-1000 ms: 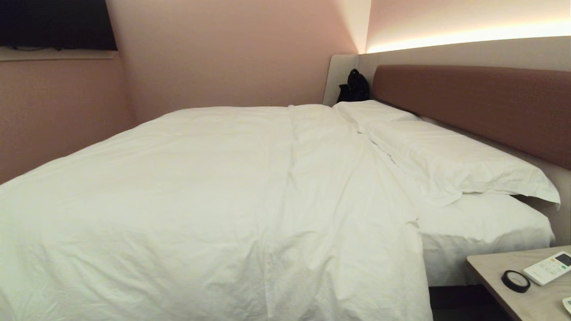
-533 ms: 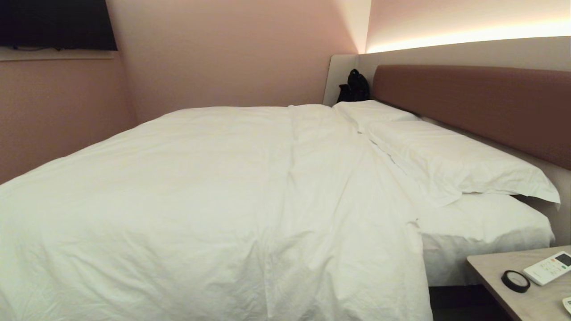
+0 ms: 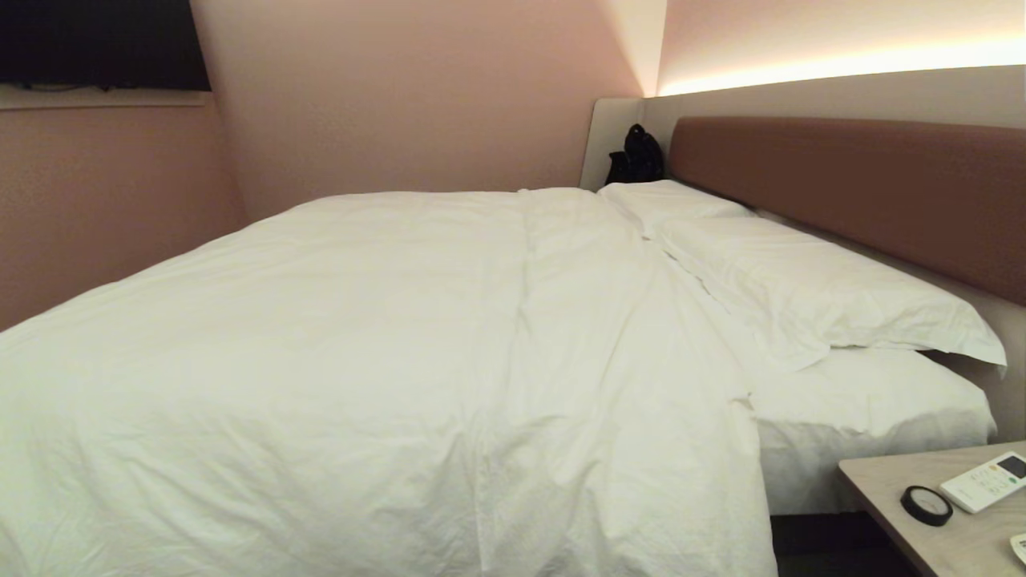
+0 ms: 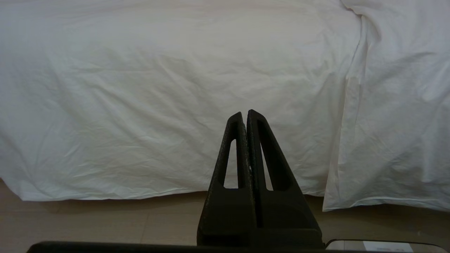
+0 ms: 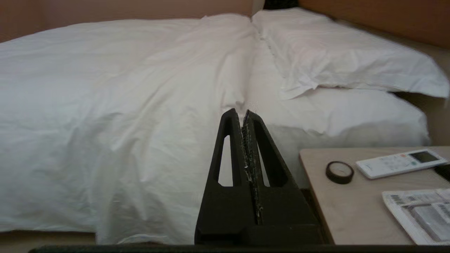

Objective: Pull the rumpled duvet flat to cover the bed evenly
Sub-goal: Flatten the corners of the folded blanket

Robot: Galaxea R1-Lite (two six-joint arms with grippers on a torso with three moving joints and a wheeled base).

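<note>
The white duvet [image 3: 385, 353] lies creased over most of the bed [image 3: 874, 417] and hangs down its near side almost to the floor [image 4: 158, 105]. Its head end stops short of two white pillows [image 3: 801, 280] by the brown headboard [image 3: 866, 184], leaving a strip of sheet bare. Neither arm shows in the head view. My left gripper [image 4: 245, 113] is shut and empty, held low and pointing at the hanging side of the duvet. My right gripper [image 5: 242, 113] is shut and empty too, raised before the bed's near edge and aimed at the duvet's corner [image 5: 239, 102] below the pillows.
A beige bedside table [image 3: 946, 521] stands close at the right with a roll of black tape [image 3: 927, 505], a white remote [image 3: 987, 481] and a printed paper [image 5: 418, 214]. A black bag [image 3: 637, 156] sits in the far corner. Pink walls close in the far side.
The head view shows the bed and duvet unchanged, and no arm comes into it.
</note>
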